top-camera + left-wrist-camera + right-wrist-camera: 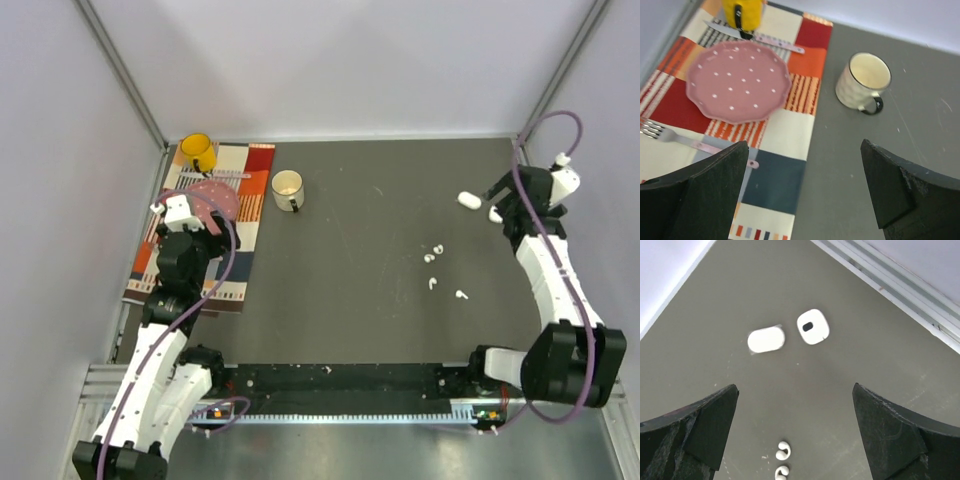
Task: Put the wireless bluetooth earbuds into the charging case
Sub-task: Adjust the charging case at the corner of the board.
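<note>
Over the patchwork placemat (775, 135) at the left of the table (900, 150), the left gripper (804, 146) hangs released. Its two dark fingers (715, 175) are spread wide with nothing between them. Ahead of it a pink dotted plate (739, 82) lies on the placemat, with a fork (670, 135) on its near side, a knife (760, 39) beyond it and a yellow mug (742, 12) at the far edge. A white mug (863, 80) with a dark handle stands on the bare table just beside the placemat.

From the right wrist, the right gripper (794, 387) is likewise released, its fingers far apart and holding nothing. Ahead of it two white cases lie side by side on the table, near each other but not touching: an oval case (766, 340) on the left and a squarish case (813, 326) with a dark oval mark on top. Two earbuds (783, 451) lie close together nearer the camera, well short of both cases.

From above, the left arm reaches over the placemat at the table's left side. The right arm stretches toward the far right corner, its gripper just beside the cases. Four earbuds lie loose on the right half of the table: two almost touching, a third nearer the arm bases, and a fourth a little to the right of that one. None sits in a case. Whether either case stands open cannot be told from this height.
</note>
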You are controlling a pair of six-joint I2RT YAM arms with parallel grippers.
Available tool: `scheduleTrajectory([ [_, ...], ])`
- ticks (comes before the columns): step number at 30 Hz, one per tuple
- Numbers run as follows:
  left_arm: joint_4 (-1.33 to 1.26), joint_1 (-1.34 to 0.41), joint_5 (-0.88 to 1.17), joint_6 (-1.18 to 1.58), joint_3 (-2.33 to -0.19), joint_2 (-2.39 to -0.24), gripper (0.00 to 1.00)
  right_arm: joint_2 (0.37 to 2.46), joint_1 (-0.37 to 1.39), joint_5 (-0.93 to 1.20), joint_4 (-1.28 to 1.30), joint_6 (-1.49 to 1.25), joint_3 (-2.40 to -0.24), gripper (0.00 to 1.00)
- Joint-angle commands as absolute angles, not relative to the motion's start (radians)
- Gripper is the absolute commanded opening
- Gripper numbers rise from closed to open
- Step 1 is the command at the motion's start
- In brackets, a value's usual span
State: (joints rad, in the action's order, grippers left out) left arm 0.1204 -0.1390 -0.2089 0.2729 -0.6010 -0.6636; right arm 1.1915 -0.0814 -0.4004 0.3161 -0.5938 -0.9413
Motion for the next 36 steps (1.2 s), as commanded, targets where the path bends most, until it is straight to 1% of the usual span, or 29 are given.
scheduleTrajectory([
  [1, 0.231, -0.141, -0.075, 0.294, -0.664, -0.666, 0.99, 1.302, -0.221, -0.215, 0.433, -0.704, -1.041, 0.96],
  [5, 0.259, -0.140, -0.074, 0.296, -0.678, -0.702, 0.99, 1.422, -0.245, -0.216, 0.460, -0.644, -1.114, 0.93],
  [6, 0.261, -0.140, -0.072, 0.301, -0.684, -0.710, 0.99, 1.448, -0.245, -0.209, 0.459, -0.606, -1.138, 0.90],
  [9, 0.262, -0.140, -0.048, 0.305, -0.692, -0.729, 0.99, 1.573, -0.245, -0.193, 0.483, -0.525, -1.218, 0.85],
  [14, 0.259, -0.140, -0.025, 0.308, -0.696, -0.744, 0.99, 1.709, -0.247, -0.204, 0.482, -0.433, -1.284, 0.83],
  [16, 0.253, -0.140, -0.021, 0.307, -0.695, -0.742, 0.99, 1.768, -0.247, -0.206, 0.479, -0.371, -1.318, 0.80],
  [20, 0.252, -0.140, -0.020, 0.302, -0.699, -0.741, 0.99, 1.819, -0.247, -0.199, 0.439, -0.285, -1.336, 0.78],
  [22, 0.245, -0.140, -0.021, 0.302, -0.696, -0.738, 0.99, 1.838, -0.247, -0.163, 0.439, -0.232, -1.347, 0.75],
  [28, 0.245, -0.141, -0.023, 0.302, -0.696, -0.744, 0.99, 1.861, -0.247, -0.178, 0.403, -0.180, -1.348, 0.70],
  [29, 0.245, -0.140, -0.021, 0.301, -0.698, -0.745, 0.99, 1.873, -0.247, -0.173, 0.402, -0.173, -1.353, 0.67],
  [31, 0.245, -0.140, -0.021, 0.299, -0.699, -0.745, 0.99, 1.885, -0.247, -0.173, 0.397, -0.160, -1.365, 0.66],
  [32, 0.244, -0.141, -0.021, 0.299, -0.699, -0.742, 0.99, 1.896, -0.247, -0.179, 0.394, -0.158, -1.368, 0.62],
  [36, 0.245, -0.141, -0.021, 0.301, -0.698, -0.746, 0.99, 1.921, -0.247, -0.173, 0.385, -0.147, -1.381, 0.61],
])
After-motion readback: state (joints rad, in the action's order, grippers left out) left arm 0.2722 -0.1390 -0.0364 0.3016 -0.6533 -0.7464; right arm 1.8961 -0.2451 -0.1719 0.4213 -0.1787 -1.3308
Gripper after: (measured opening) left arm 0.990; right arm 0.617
